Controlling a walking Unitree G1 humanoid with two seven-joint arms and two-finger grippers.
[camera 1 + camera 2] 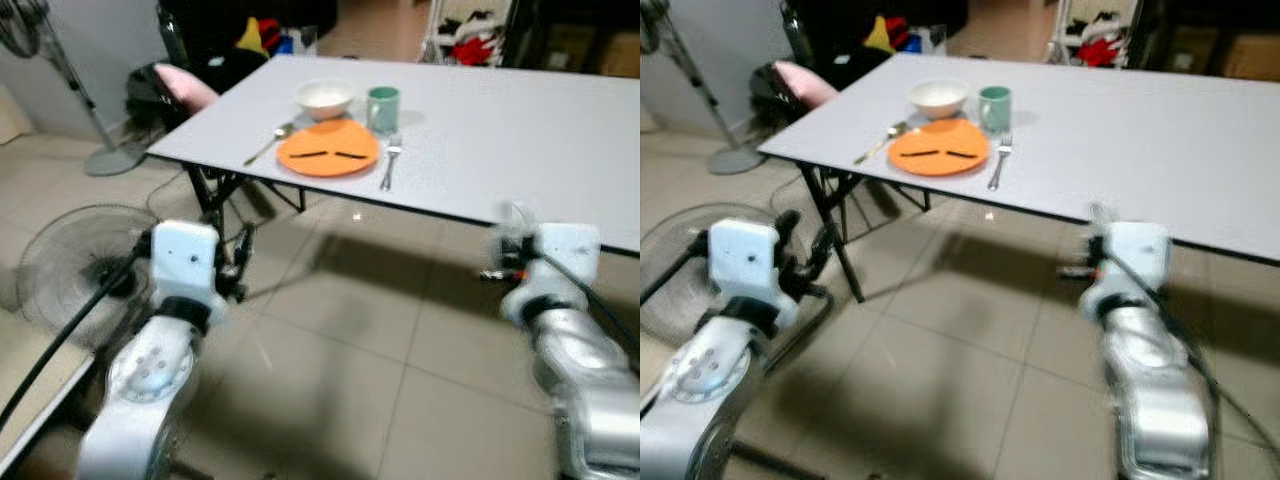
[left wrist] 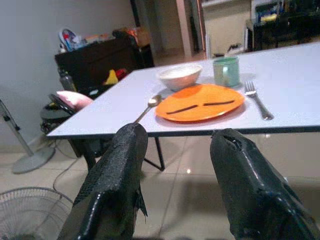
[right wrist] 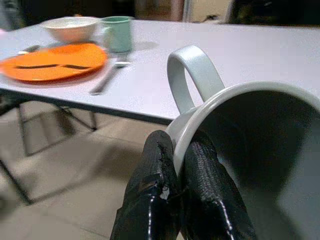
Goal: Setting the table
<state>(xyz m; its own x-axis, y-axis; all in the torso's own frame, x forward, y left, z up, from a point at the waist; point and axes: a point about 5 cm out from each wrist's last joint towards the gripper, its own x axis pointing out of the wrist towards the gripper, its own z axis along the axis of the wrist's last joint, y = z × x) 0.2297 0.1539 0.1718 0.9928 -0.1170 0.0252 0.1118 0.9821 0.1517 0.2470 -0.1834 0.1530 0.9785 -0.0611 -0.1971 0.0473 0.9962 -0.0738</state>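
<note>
A grey table (image 1: 500, 120) stands ahead with one place laid near its left end: an orange plate (image 1: 328, 150) with two dark sticks across it, a white bowl (image 1: 325, 97) and a green mug (image 1: 383, 108) behind it, a spoon (image 1: 268, 145) to its left and a fork (image 1: 389, 165) to its right. My right gripper (image 3: 179, 150) is shut on the rim of a pale grey mug (image 3: 250, 130), held low in front of the table's near edge, handle toward the table. My left gripper (image 2: 179, 135) is open and holds nothing, above table height, pointing at the plate.
A floor fan (image 1: 70, 270) lies by my left arm. A standing fan (image 1: 110, 150) and a dark chair with a pink cushion (image 1: 185, 85) are beyond the table's left corner. Tiled floor (image 1: 350, 330) lies between me and the table. The table's right half is bare.
</note>
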